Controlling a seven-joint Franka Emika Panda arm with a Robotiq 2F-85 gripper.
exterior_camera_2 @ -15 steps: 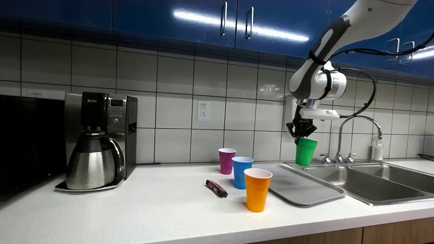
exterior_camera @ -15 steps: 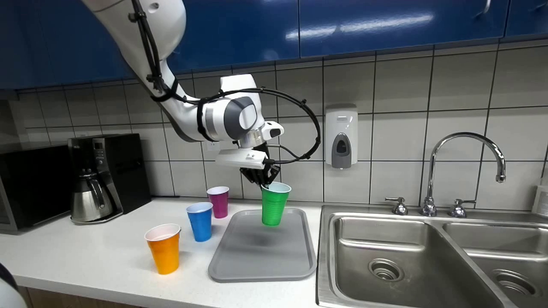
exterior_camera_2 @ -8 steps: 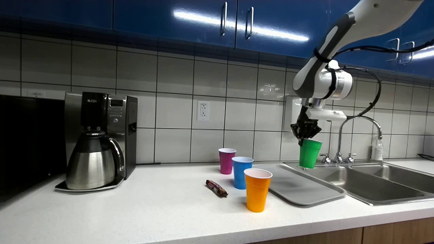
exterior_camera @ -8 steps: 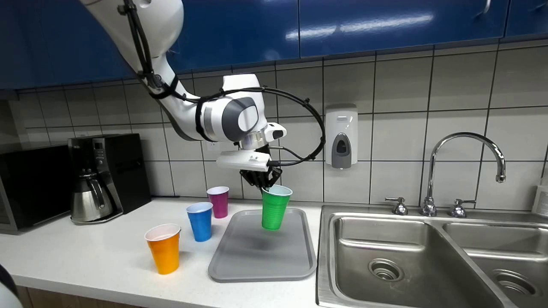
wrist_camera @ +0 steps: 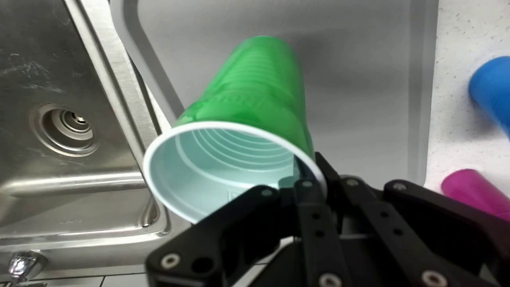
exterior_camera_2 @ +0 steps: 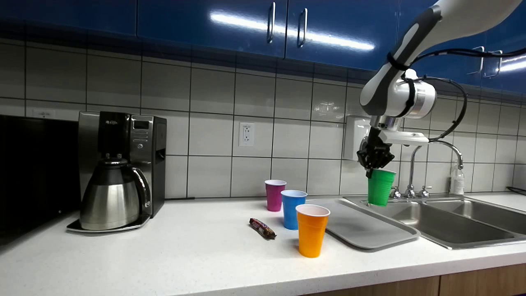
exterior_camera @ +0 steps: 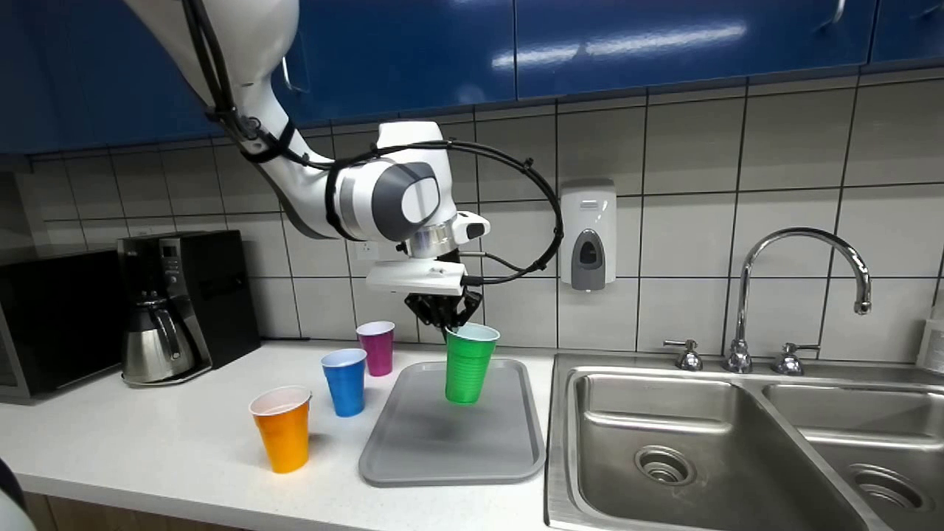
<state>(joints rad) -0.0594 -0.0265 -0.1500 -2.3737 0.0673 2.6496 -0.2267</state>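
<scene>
My gripper (wrist_camera: pixel 310 165) is shut on the wall of a green cup (wrist_camera: pixel 255 91), one finger inside the white rim and one outside. In both exterior views the gripper (exterior_camera: pixel 447 330) (exterior_camera_2: pixel 369 172) holds the green cup (exterior_camera: pixel 467 369) (exterior_camera_2: pixel 380 189) by its edge, mouth up and slightly tilted. The cup appears to hang over the grey tray (exterior_camera: pixel 450 461); the tray also shows in the wrist view (wrist_camera: pixel 366 131). No contents show in the visible part of the cup's inside. A magenta cup (exterior_camera: pixel 377 350), a blue cup (exterior_camera: pixel 345 383) and an orange cup (exterior_camera: pixel 284 439) stand beside the tray.
A double steel sink (exterior_camera: pixel 664 420) with a faucet (exterior_camera: pixel 745 295) adjoins the tray. A wrapped bar (exterior_camera_2: pixel 262 228) lies near the blue cup. A coffee maker (exterior_camera_2: pixel 119 172) stands on the counter (exterior_camera_2: pixel 185 255). A soap dispenser (exterior_camera: pixel 588 236) hangs on the wall; blue cabinets (exterior_camera: pixel 664 44) are above.
The gripper has carried the green cup a short way across the tray, to the right in one exterior view. The other cups and the tray have not moved.
</scene>
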